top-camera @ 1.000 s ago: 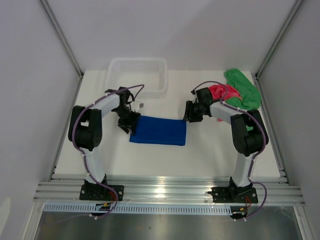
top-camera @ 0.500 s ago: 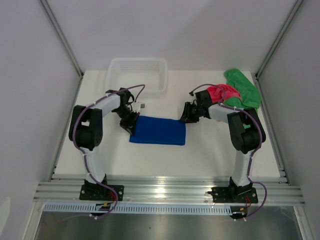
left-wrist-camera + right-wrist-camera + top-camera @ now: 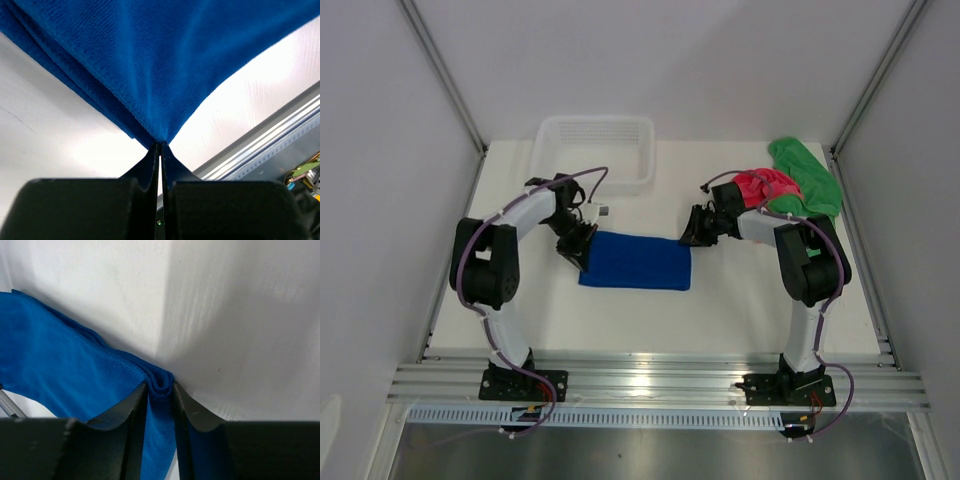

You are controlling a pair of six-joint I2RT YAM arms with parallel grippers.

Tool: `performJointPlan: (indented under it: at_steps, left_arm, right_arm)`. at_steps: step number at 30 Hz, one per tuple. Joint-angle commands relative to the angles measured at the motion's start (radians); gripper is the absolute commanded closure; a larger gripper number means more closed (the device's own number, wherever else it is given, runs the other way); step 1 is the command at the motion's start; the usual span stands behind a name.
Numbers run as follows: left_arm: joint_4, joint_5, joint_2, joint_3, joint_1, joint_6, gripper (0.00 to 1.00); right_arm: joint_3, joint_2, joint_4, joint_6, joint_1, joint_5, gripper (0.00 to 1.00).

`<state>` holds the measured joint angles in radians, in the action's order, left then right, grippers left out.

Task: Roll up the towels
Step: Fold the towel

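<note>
Folded flat in the middle of the surface (image 3: 620, 320): blue towel (image 3: 638, 260), long side running left to right. Pinched at its near left corner by the left tool (image 3: 160, 146), shut tight on the cloth. Bunched at its far right corner inside the right tool (image 3: 160, 385), narrow and gripping that fold. Probably held at opposite corners to keep the cloth even for rolling. Heaped at far right, touching, not yet rolled: green towel (image 3: 805, 175) and pink towel (image 3: 765, 185). Nothing seen inside the basket (image 3: 592, 128), far left.
</note>
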<state>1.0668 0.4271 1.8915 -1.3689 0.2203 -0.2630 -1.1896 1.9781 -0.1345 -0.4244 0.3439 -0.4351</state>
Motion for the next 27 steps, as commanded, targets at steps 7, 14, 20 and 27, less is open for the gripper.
performJointPlan:
  at_steps: [7,14,20,27]
  left_arm:
    - [0.016,-0.066,-0.02,0.06,-0.004,-0.044,0.99]
    - [0.016,-0.093,0.024,0.073,-0.004,-0.05,0.99]
    - [-0.002,-0.132,0.044,0.064,-0.004,-0.047,0.91]
    - [0.016,-0.148,0.028,0.025,-0.004,-0.051,0.63]
  right_arm:
    - [0.032,-0.005,-0.019,0.016,0.0,0.035,0.58]
    - [0.036,0.011,-0.024,0.027,0.0,0.026,0.59]
    - [0.05,0.015,-0.016,0.007,-0.002,0.024,0.84]
    - [0.088,-0.008,0.001,-0.013,-0.006,0.006,0.92]
